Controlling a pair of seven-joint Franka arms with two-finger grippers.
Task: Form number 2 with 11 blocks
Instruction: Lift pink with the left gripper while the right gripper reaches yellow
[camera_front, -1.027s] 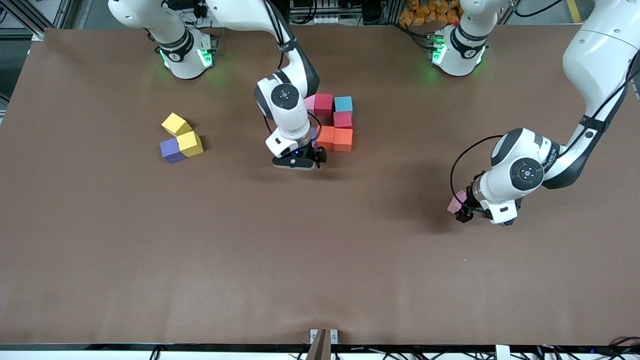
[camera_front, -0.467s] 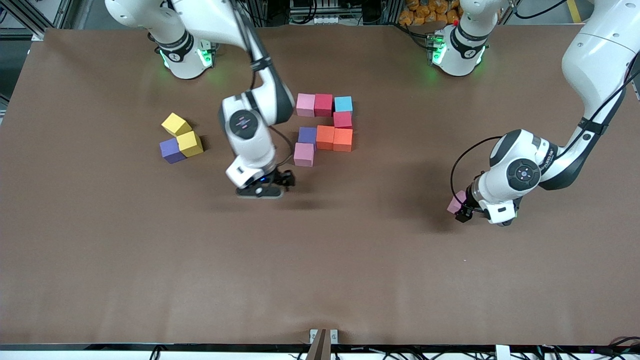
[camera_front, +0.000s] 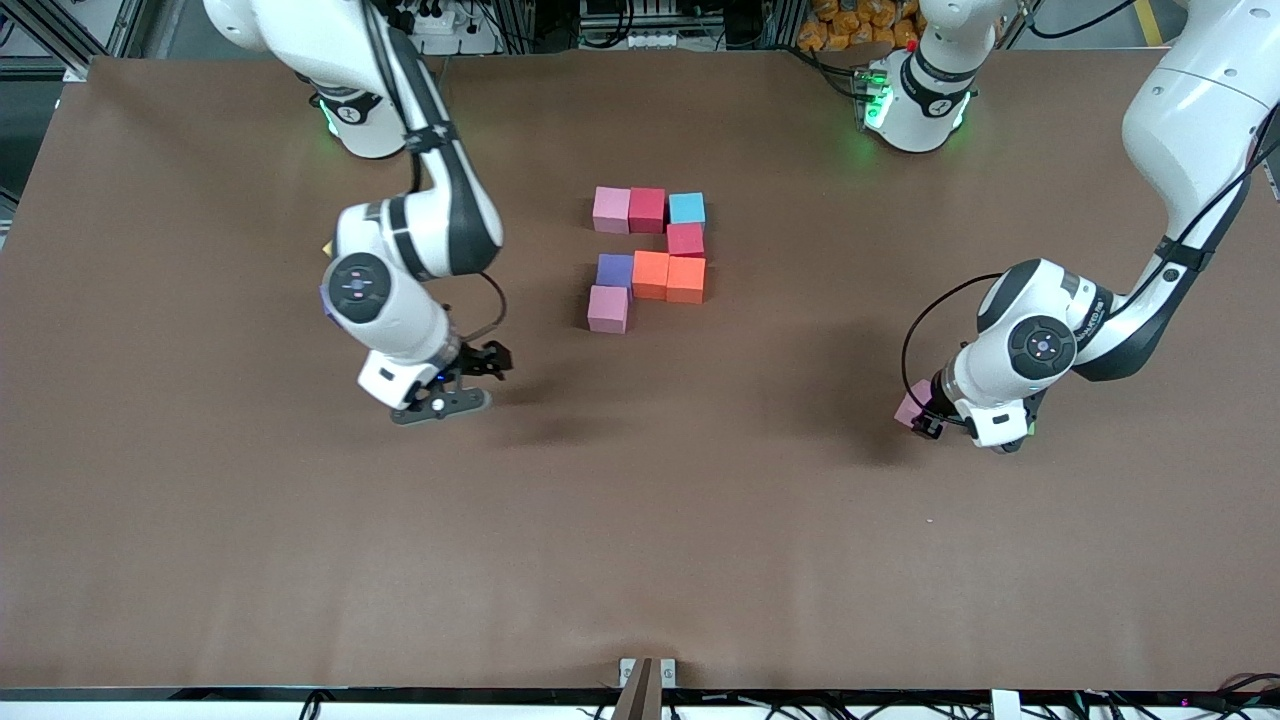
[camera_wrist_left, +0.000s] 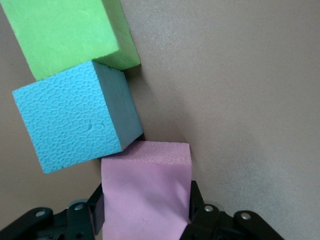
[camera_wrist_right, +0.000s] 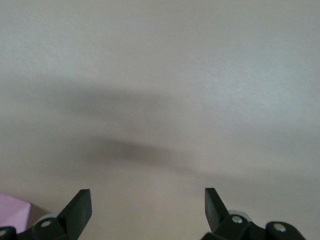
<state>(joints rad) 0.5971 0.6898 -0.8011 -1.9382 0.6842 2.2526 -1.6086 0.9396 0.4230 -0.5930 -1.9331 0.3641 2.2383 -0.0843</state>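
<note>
Since the earlier frame the right pincer (camera_front: 480, 375) has swung away from the unfinished number 2 (camera_front: 650, 255) toward the right arm's end of the counter (camera_front: 640, 560), and the pink cube (camera_front: 608, 309) it covered now shows.

Front view: the left pincer (camera_front: 925, 420) sits low at a second pink block (camera_front: 910, 408), toward the left arm's end, well apart from the digit.

Left wrist view: its fingers (camera_wrist_left: 196, 202) are closing on that pink block (camera_wrist_left: 146, 190) from two sides; a blue cube (camera_wrist_left: 75, 116) touches it, a green cube (camera_wrist_left: 70, 32) beside. The digit lies midway between the arms.

Right wrist view: released, nothing between the fingers.

No readable writing.
</note>
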